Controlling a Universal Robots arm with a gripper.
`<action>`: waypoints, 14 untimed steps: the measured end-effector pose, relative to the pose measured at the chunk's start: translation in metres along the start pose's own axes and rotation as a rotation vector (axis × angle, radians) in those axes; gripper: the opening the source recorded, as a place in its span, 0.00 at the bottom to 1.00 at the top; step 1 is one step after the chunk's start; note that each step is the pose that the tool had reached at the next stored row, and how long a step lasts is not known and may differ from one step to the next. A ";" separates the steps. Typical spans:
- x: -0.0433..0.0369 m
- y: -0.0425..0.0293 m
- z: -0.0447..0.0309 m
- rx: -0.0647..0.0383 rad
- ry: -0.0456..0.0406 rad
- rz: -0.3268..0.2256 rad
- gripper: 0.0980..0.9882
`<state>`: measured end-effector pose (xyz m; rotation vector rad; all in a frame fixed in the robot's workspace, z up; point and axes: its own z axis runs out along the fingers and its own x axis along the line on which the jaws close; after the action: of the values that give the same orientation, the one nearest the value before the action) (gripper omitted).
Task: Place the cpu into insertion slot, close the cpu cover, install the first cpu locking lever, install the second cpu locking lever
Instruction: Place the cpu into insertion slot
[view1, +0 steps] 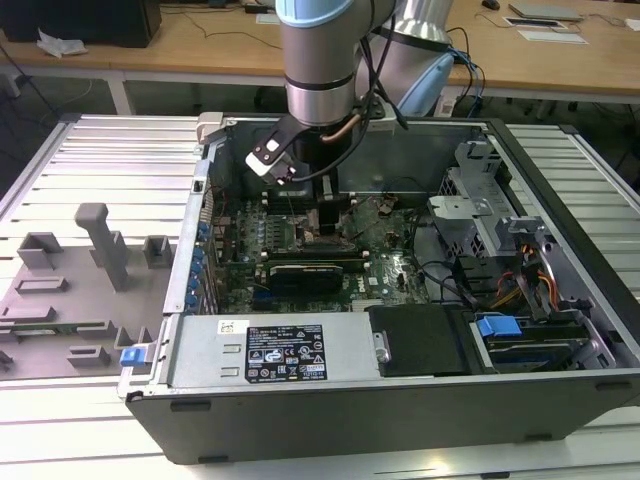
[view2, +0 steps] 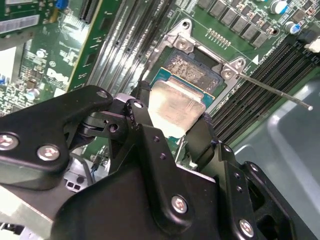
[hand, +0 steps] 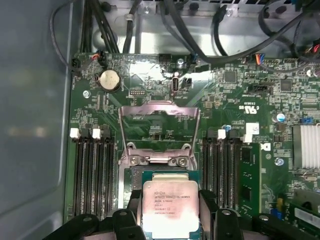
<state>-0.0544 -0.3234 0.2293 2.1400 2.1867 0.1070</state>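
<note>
Holding the cpu between the fingertips of the gripper, at the insertion slot
Both fingers are closed to chip width against two opposite edges of the cpu. It lies flat, metal top facing the wrist, edges square to the slot's rim; it is slightly longer than wide. Whether it is fully seated cannot be told. Beyond the fingertips the cpu cover stands raised on its hinge, and a locking lever angles free

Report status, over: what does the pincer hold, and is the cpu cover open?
Pincer shut on cpu, over insertion slot. Open cpu cover, tilted up. Nothing seen blocking.
</note>
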 end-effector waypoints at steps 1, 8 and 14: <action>0.0010 -0.0006 0.0009 0.000 -0.0002 0.000 0.50; 0.0053 -0.0044 0.0113 0.000 -0.0007 0.001 0.50; 0.0057 -0.0054 0.0195 0.000 -0.0011 0.005 0.50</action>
<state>-0.0579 -0.3179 0.2093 2.1449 2.1812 0.1061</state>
